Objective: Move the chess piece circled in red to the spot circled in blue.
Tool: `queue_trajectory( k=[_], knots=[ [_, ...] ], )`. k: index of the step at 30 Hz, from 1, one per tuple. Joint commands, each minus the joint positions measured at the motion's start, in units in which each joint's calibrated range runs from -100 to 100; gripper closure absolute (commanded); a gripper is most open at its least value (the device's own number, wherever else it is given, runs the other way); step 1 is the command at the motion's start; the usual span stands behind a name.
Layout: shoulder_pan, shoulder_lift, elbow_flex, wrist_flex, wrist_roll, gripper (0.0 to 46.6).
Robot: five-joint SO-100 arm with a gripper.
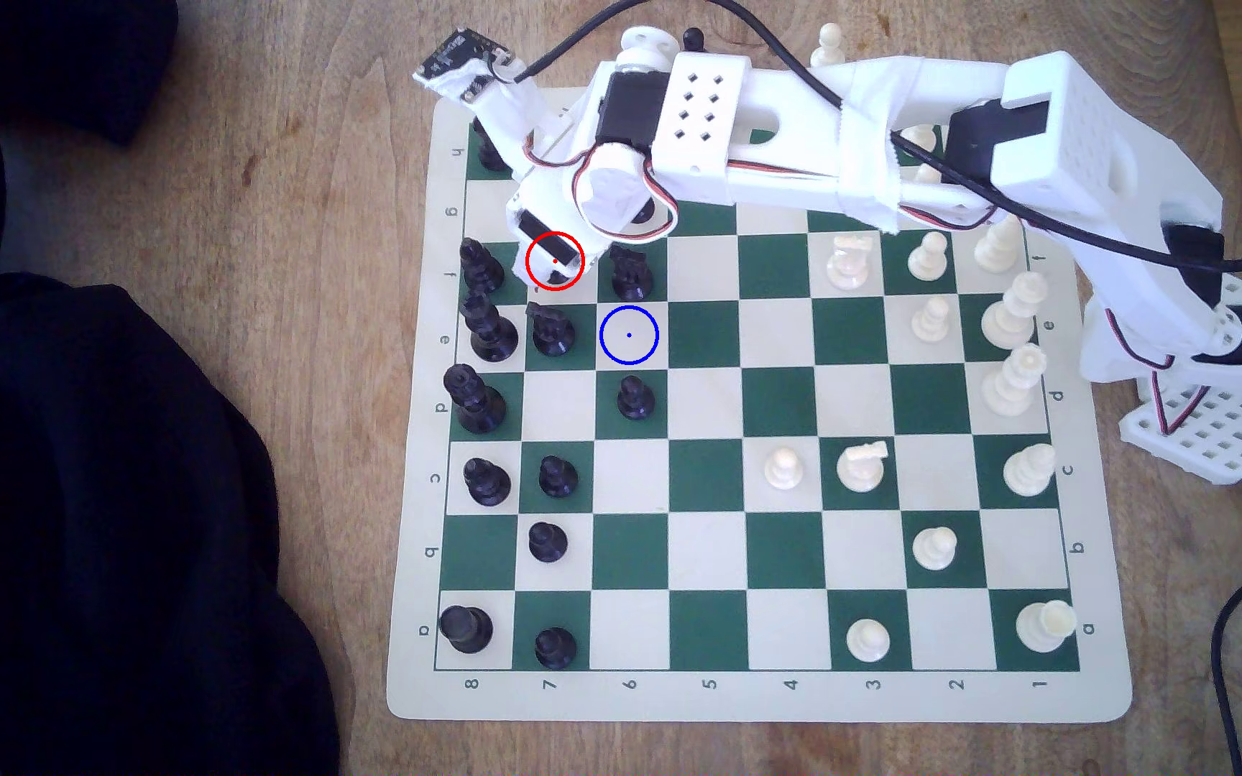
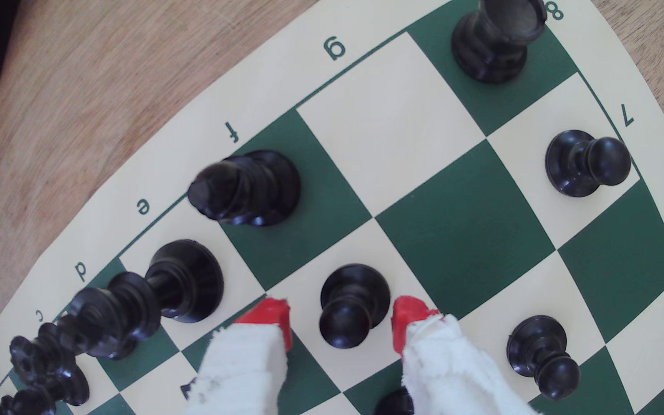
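The chess piece (image 2: 351, 297), a small black pawn with a ball head, stands upright on a cream square of row f. My gripper (image 2: 340, 321) is open around it, one red fingertip (image 2: 272, 315) on each side with a small gap to the pawn. In the exterior view the gripper (image 1: 554, 267) sits inside the red ring and covers most of the pawn. The spot (image 1: 629, 335), a cream square with a blue ring and dot, lies bare one square diagonally away, toward the exterior view's lower right.
A black knight (image 1: 631, 272) stands right above the spot and another (image 1: 551, 332) to its left. A black pawn (image 1: 634, 397) is just below it. Tall black pieces (image 1: 481, 265) line the board's left column. White pieces (image 1: 930, 257) stand on the board's right side. Dark cloth (image 1: 118, 522) lies off the board's left.
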Motion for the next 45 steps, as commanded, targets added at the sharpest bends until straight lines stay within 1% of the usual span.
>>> queue_trajectory(
  k=[1,8,9,12,16,17,19,25,31,34,35,38,39,45],
  knots=[
    [-0.41,-2.64,-4.76,-0.77,0.10,34.1],
    [-1.04,-2.64,-4.76,-0.93,0.00,35.4],
    [-1.04,-2.56,-4.76,-0.93,0.05,36.6],
    [-1.04,-2.47,-4.76,-1.02,0.05,36.9],
    [-1.04,-2.47,-4.76,-1.10,0.10,40.5],
    [-0.96,-2.47,-4.76,-1.10,0.10,43.1],
    [-0.88,-2.47,-4.76,-1.10,0.10,46.0],
    [-0.18,-4.17,-5.67,-0.44,0.54,46.4],
    [0.84,-12.23,-5.12,0.70,1.07,46.4],
    [0.29,-17.84,0.04,0.13,1.86,46.4],
    [-0.33,-22.08,5.94,-2.08,2.15,46.4],
    [-1.43,-27.43,14.10,-5.11,2.34,46.4],
    [-2.21,-31.25,20.17,-7.49,2.44,46.4],
    [-4.95,-40.08,37.03,-12.97,2.78,46.4]
  ],
)
